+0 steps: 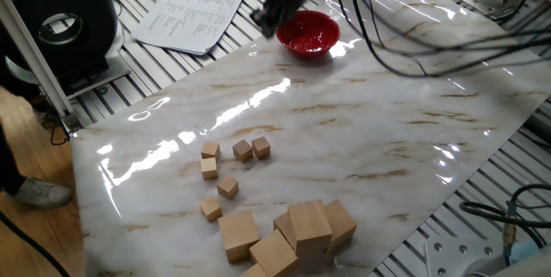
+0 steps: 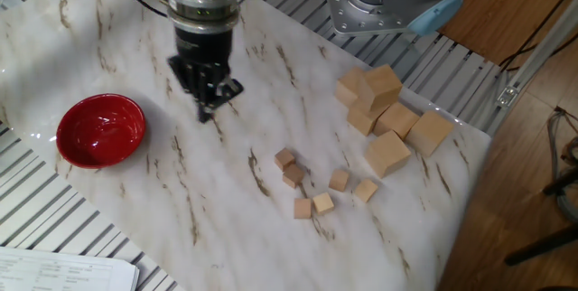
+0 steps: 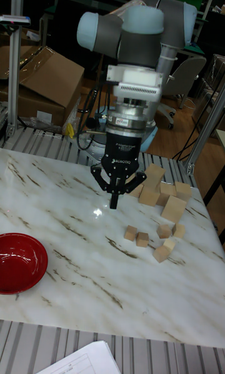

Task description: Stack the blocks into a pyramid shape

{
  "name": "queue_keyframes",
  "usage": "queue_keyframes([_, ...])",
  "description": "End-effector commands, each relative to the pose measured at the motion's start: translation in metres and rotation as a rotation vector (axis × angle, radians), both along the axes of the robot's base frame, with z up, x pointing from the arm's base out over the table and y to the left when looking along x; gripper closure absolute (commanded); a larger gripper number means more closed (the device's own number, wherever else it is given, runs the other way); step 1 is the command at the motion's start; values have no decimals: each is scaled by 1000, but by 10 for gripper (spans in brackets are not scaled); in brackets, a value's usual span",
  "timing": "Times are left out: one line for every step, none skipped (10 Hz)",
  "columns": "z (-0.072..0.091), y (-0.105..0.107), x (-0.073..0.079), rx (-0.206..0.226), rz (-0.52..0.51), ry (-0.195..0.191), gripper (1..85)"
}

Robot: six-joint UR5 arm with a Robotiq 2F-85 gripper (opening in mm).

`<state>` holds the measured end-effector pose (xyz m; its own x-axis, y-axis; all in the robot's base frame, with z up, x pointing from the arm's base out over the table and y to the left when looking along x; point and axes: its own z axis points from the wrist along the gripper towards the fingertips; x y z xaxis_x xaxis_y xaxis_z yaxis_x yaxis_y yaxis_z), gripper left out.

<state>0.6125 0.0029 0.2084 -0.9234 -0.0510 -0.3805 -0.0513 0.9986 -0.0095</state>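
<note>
You have the gripper (image 2: 206, 110) hanging above the marble table (image 2: 135, 20), near the red bowl (image 2: 100, 129) and well apart from the blocks (image 2: 312, 185); its fingers look pressed together with nothing between them, though in one fixed view it is blurred and I cannot confirm it there. The six small blocks lie loose and flat on the table — none is stacked yet, so the pyramid is not begun. They sit in three loose pairs, one pair being nearer the larger wood cubes (image 1: 288, 230), which you should leave alone. I judge the small blocks to be light, stiff and not fragile, but their smooth faces on this glossy surface may let them slide when touched. Take each one across two opposite flat faces, coming straight from above — for the ones that almost touch a neighbour, choose the free pair of faces.
</note>
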Motion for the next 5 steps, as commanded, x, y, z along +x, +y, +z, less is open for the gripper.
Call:
queue_keyframes([36,-19,33,-101,-69,-66,850])
queue_keyframes([47,-20,33,-104,-157,-38,850])
queue_keyframes([58,-3,35,-73,-214,-7,850])
queue_keyframes([70,25,47,-19,-209,-11,850])
queue_keyframes([67,21,42,-41,-216,17,850])
